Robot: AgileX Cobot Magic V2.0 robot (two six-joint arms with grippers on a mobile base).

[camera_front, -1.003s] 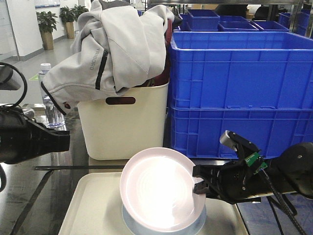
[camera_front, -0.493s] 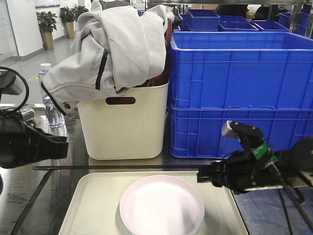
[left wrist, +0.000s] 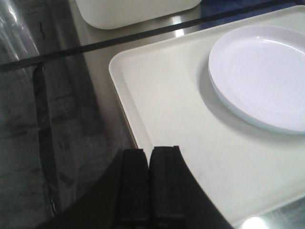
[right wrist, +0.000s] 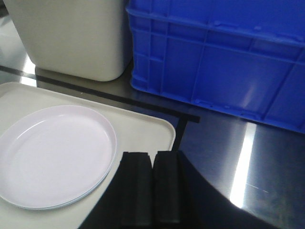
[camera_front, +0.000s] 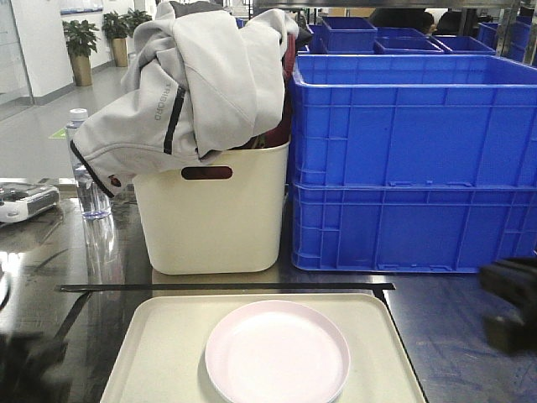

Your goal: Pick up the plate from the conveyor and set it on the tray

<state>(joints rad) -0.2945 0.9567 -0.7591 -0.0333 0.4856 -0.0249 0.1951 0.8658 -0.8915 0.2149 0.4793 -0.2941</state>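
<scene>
Plate flat on the tray, both my pincers pressed closed and holding nothing.

The pale plate (camera_front: 277, 351) lies level on the cream tray (camera_front: 164, 353), a little right of its middle and toward its far edge, with bare tray all around it. My left pincer (left wrist: 148, 183) hangs over the table just left of the tray, its two black fingers (left wrist: 133, 186) pressed together, apart from the plate. My right pincer (right wrist: 151, 188) is well to the right of the tray, away from the plate, fingers also together. Beyond the tray a black tape line (camera_front: 218, 287) crosses the steel table (camera_front: 453, 336). Farther back stand a cream bin (camera_front: 214, 214) draped with a grey jacket (camera_front: 197, 80), stacked blue crates (camera_front: 411, 159) to its right, and a water bottle (camera_front: 86, 172) to its left.
</scene>
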